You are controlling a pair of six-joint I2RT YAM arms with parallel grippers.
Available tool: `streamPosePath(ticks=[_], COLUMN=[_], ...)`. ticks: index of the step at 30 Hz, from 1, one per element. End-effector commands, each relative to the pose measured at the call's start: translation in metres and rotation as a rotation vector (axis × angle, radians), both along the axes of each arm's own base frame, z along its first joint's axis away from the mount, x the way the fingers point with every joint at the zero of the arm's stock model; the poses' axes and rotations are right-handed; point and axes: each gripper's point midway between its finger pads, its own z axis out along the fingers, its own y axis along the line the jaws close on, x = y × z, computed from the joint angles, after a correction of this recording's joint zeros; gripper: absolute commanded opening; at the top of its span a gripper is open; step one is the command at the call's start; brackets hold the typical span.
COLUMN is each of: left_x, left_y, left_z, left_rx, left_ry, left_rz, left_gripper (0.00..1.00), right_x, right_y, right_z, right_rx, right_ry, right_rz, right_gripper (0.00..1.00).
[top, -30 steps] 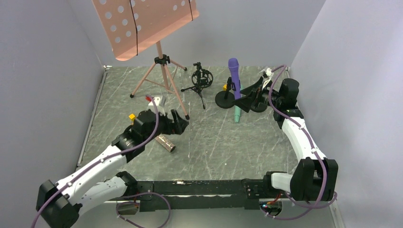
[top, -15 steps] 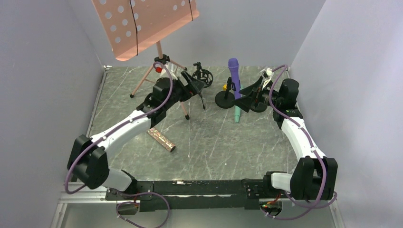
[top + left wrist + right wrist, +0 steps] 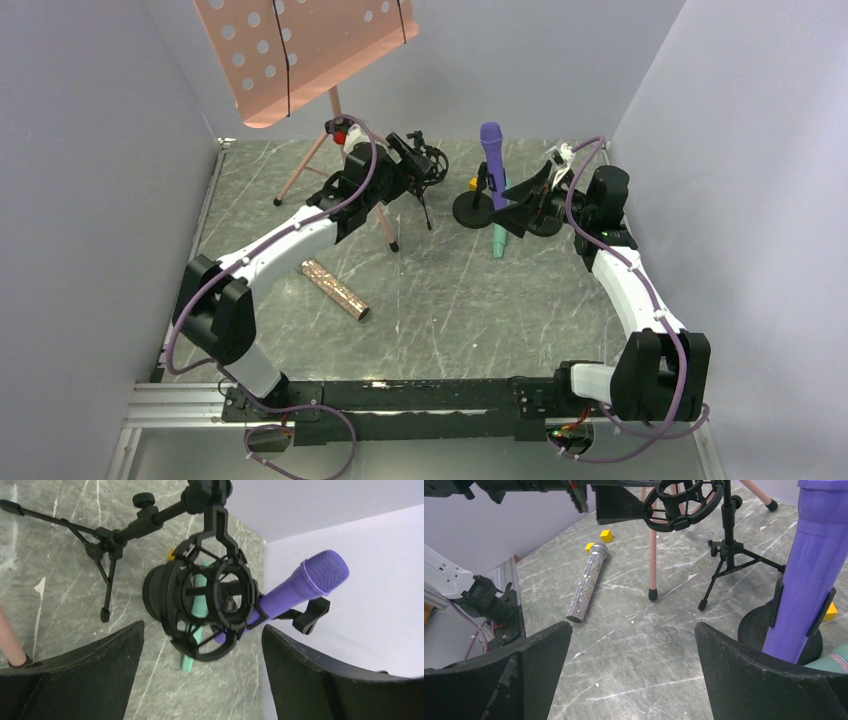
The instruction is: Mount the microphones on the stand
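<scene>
Left tool (image 3: 202, 626) spread wide, empty, close up to the black ring mount (image 3: 210, 605) of the small tripod stand (image 3: 424, 190). Right tool (image 3: 633, 624) likewise wide open, gripping nothing, near the purple microphone (image 3: 492, 160) clipped upright on a round-base stand (image 3: 470, 210). Green microphone (image 3: 498, 241) flat on the worktop (image 3: 450, 290) beside that base; glittery bronze microphone (image 3: 335, 290) flat near the left arm.

Open tabletop (image 3: 450, 300) rings the bronze microphone (image 3: 335, 290); music-stand legs (image 3: 303, 170) and shock-mount tripod (image 3: 430, 165) crowd behind.
</scene>
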Motion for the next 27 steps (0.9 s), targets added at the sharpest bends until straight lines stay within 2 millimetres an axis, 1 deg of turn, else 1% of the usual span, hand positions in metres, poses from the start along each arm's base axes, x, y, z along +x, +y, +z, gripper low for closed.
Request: streamPosePath(ticks=[1,3,5,8,10,16,19,21,24,27], left_x=[0.020,0.026,0.030,0.036,0.039,0.046,0.047,0.046,0.044,0.040], left_y=[-0.002,-0.004,-0.004,-0.004,-0.006,-0.010,-0.012,-0.013,-0.013,-0.012], left_z=[0.010,0.007,0.000,-0.002,0.001,-0.007,-0.008,-0.006,0.008,0.019], left_rx=[-0.018,-0.038,-0.046,-0.054,-0.058,-0.060,-0.082,-0.091,-0.117,-0.127], left_ry=[-0.016,-0.011,0.007,0.013,0.007,0.040,0.042,0.038,-0.003,-0.022], left_rz=[0.023,0.022,0.024,0.034,0.036,0.045,0.036,0.031,0.023,0.007], left_gripper=[0.88,0.81,0.76,0.73,0.70,0.67,0.57,0.51,0.38,0.35], right_x=[-0.003,-0.004,-0.004,-0.005,-0.005,-0.007,-0.008,-0.008,-0.009,-0.009], right_y=[0.001,0.001,0.001,0.002,0.001,0.002,0.002,0.002,0.003,0.003], right_z=[0.009,0.009,0.009,0.009,0.009,0.010,0.011,0.011,0.011,0.011], right_rx=[-0.006,-0.009,-0.010,-0.011,-0.012,-0.013,-0.014,-0.015,-0.015,-0.016], right_ry=[-0.057,-0.061,-0.062,-0.062,-0.062,-0.068,-0.071,-0.073,-0.075,-0.076], right_rz=[0.026,0.026,0.028,0.035,0.035,0.046,0.047,0.049,0.052,0.055], right_gripper=[1.00,1.00,1.00,1.00,1.00,1.00,1.00,1.00,1.00,1.00])
